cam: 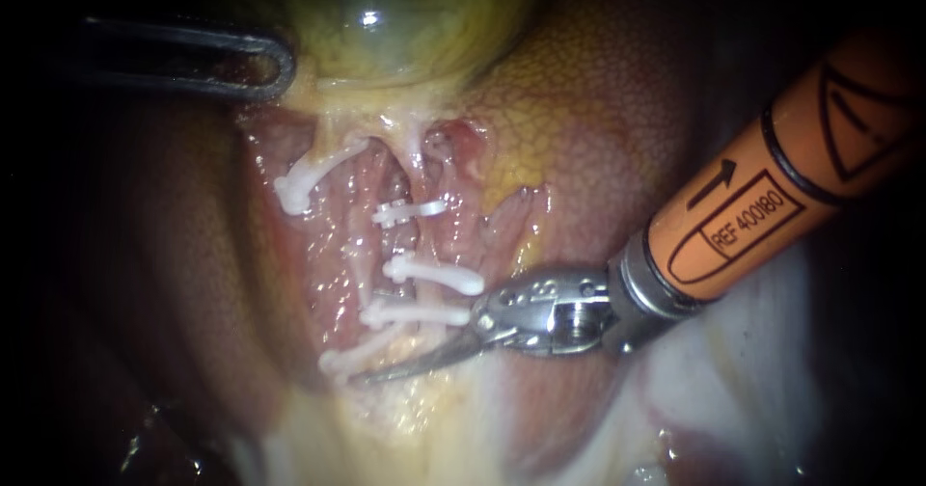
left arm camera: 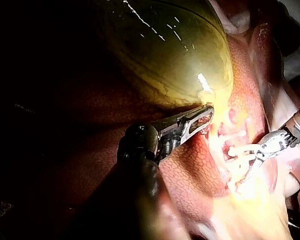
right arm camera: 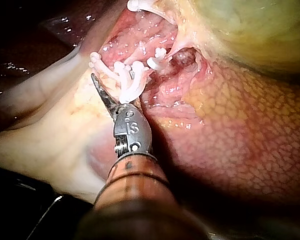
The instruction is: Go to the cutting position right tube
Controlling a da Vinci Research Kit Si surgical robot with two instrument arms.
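Note:
Two pale tubes run down the opened tissue below the gallbladder (cam: 386, 23), with several white clips across them. The right tube (cam: 397, 240) carries three clips (cam: 434, 274). My right instrument (cam: 381, 356) enters from the right on an orange shaft. One thin blade (cam: 415, 361) lies just under the lowest clip on the right tube, angled off the wrist's axis. The clips (right arm camera: 127, 85) hide the other blade, and the jaws look open. My left instrument (cam: 241, 67) is shut on tissue at the gallbladder's lower edge (left arm camera: 207, 107), holding it up.
Mottled red-brown liver (cam: 598, 129) borders the opened area on the right, and dark liver (cam: 145, 255) lies to its left. Pale yellow-white tissue (cam: 463, 428) spreads below the blades. The left tube (cam: 333, 158) has a clip (cam: 294, 189) near its upper end.

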